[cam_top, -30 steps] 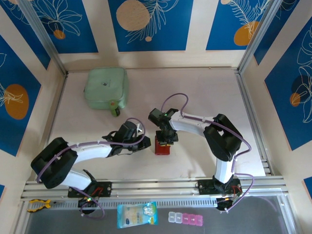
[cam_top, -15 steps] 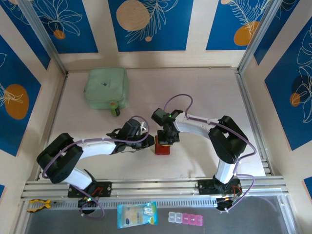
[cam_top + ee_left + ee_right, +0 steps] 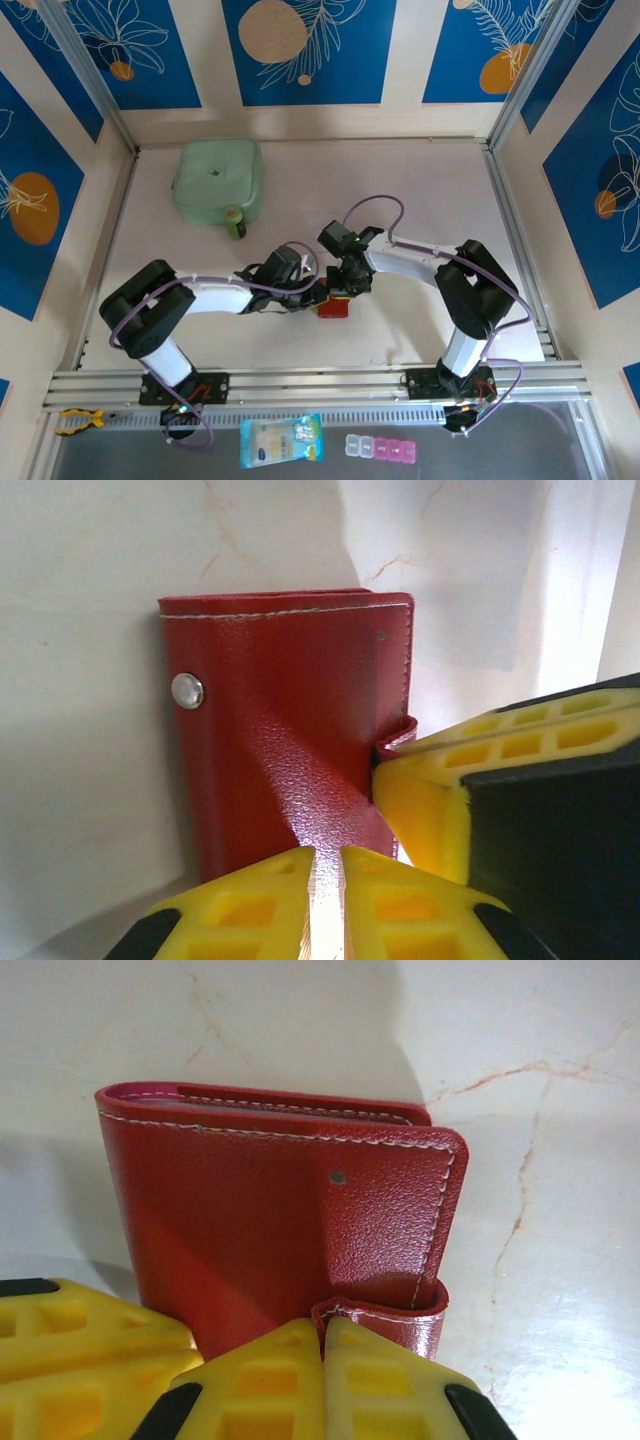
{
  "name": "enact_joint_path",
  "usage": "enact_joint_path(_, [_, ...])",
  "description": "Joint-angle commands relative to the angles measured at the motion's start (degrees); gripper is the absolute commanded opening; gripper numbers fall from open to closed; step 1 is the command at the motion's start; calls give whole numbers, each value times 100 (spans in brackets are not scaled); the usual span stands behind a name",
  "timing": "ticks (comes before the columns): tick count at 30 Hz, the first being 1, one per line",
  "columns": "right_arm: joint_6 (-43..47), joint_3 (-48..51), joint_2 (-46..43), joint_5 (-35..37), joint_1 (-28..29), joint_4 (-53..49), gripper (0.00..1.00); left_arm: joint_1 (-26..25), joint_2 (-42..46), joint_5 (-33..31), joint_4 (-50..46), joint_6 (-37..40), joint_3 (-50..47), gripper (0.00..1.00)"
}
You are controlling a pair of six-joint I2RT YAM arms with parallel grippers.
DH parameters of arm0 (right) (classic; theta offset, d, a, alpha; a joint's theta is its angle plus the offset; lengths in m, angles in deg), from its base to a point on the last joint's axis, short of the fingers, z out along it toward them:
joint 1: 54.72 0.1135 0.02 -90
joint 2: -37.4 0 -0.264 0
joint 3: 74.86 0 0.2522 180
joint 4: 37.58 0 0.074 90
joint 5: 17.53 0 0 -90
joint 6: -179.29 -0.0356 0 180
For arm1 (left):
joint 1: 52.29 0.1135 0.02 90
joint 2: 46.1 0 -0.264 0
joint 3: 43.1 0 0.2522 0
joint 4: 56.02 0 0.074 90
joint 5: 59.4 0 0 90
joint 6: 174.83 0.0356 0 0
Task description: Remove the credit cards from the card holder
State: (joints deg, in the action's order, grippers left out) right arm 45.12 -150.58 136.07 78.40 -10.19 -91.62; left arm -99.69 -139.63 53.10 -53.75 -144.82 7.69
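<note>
The card holder [image 3: 334,307], a small red wallet, lies closed on the pale table [image 3: 420,200] between my two grippers. Its cover [image 3: 290,710] carries a silver snap [image 3: 187,690]. My right gripper [image 3: 323,1328] is shut on the curled red closing tab [image 3: 385,1315] at the wallet's edge; one of its yellow fingers [image 3: 440,800] shows in the left wrist view beside that tab. My left gripper [image 3: 327,855] is shut with a thin slit between its tips, low over the wallet's near edge, and it comes in from the left [image 3: 312,296]. The credit cards are hidden inside the closed wallet.
A pale green pouch [image 3: 218,180] sits at the back left with a small dark green piece [image 3: 236,222] at its front edge. Below the arm bases lie a blue-and-white packet [image 3: 282,440], pink-and-clear little boxes [image 3: 380,447] and a yellow tool [image 3: 78,420].
My left arm has reached right until its gripper meets the wallet. The right gripper has closed on the closing tab and turned slightly.
</note>
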Motion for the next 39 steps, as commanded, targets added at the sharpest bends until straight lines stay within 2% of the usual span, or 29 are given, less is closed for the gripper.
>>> enact_joint_path(1, [-10, 211, 15, -66, -14, 55, 1, -42, -173, 1, -234, -85, 64, 15])
enact_joint_path(24, [320, 675, -884, 234, -598, -340, 0, -33, -327, -158, -676, -184, 0, 15])
enact_joint_path(31, [329, 710, -886, 237, -692, -359, 19, -33, -292, -117, -716, -170, 93, 16])
enact_joint_path(39, [303, 820, -747, -40, -709, -20, 21, -42, -277, -106, -764, -166, 146, 17])
